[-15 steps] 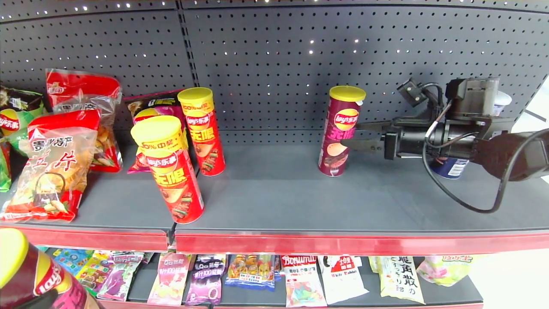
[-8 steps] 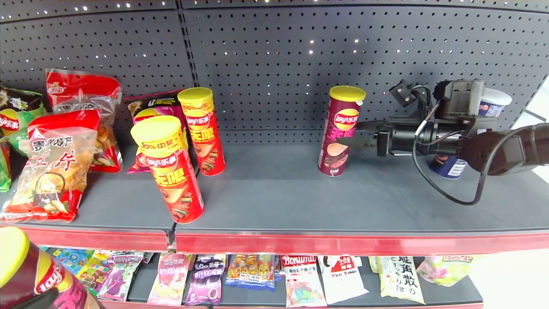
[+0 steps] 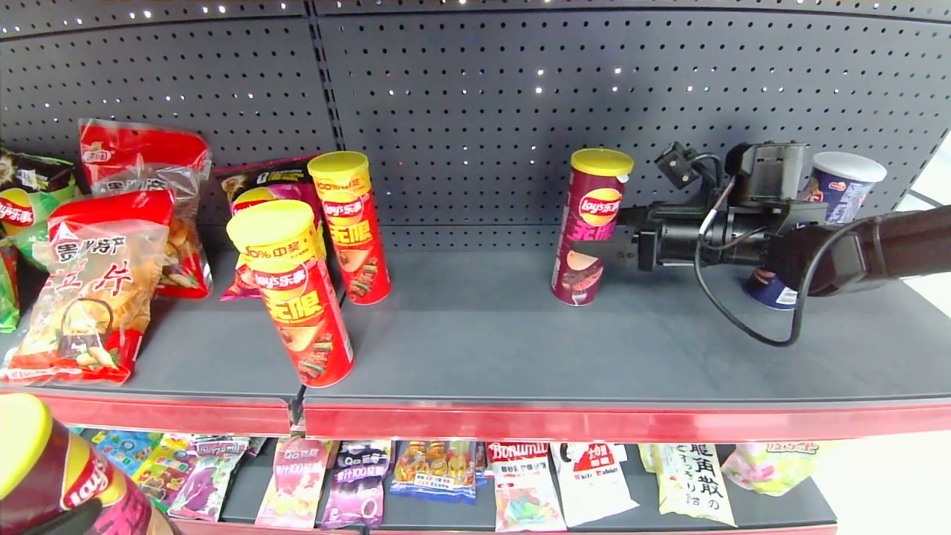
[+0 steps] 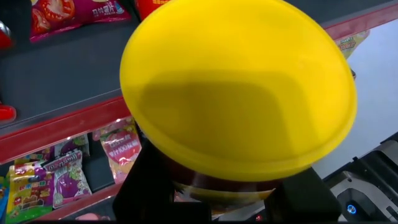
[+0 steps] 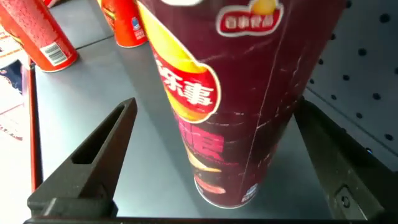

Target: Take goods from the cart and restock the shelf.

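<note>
Glossy cylindrical maroon can (image 3: 585, 245), flat yellow lid (image 3: 601, 161)

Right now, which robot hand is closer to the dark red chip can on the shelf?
Right. The right gripper sits open around the maroon chip can; the left gripper is far off, lower left, holding a second can.

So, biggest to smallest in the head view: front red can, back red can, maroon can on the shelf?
Largest: front red can, though it's nearer.
Then back red can and maroon can, about alike.
</note>
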You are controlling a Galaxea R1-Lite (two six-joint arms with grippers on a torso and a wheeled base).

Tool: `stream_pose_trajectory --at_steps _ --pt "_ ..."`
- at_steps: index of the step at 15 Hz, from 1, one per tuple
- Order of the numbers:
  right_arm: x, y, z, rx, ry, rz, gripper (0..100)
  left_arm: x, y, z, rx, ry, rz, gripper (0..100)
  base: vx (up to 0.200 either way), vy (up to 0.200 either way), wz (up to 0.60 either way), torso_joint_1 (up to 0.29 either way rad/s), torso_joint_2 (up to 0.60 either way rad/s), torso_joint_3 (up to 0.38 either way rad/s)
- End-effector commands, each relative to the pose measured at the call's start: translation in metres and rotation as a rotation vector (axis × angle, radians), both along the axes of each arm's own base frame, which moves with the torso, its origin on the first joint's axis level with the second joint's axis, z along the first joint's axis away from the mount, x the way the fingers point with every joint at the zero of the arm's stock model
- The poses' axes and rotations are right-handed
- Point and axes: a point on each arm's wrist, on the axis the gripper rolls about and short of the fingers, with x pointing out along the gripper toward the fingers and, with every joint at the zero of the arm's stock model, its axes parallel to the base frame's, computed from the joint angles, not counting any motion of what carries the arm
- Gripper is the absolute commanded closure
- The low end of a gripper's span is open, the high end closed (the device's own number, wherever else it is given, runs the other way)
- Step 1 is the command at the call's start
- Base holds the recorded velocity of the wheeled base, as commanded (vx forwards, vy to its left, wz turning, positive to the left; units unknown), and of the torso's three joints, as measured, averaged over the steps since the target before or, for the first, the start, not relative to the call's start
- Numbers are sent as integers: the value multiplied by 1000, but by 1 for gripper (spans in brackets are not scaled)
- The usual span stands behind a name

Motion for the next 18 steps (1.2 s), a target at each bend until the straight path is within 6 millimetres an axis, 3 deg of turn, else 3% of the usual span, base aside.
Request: stream_pose_trajectory --at_steps 1,5,6,12,15,16,18 --pt "8 2 0 4 -11 -1 0 0 0 0 0 -1 0 100 0 0 0 0 0 0" --pt "11 8 8 21 -16 6 0 0 0 0 1 -2 -1 100 0 0 0 0 0 0" --pt "11 8 8 21 -16 7 100 0 0 0 1 -2 -1 100 0 0 0 0 0 0" --pt "2 18 10 20 -12 15 100 0 0 -1 2 2 -1 100 0 0 0 0 0 0" --pt "-33 25 29 16 -28 -17 100 0 0 -1 2 1 1 100 0 0 0 0 0 0" --pt "-33 25 29 16 -28 -17 100 0 0 -1 2 1 1 100 0 0 0 0 0 0" --pt "-72 28 35 7 -19 5 100 0 0 -1 3 1 2 100 0 0 0 0 0 0"
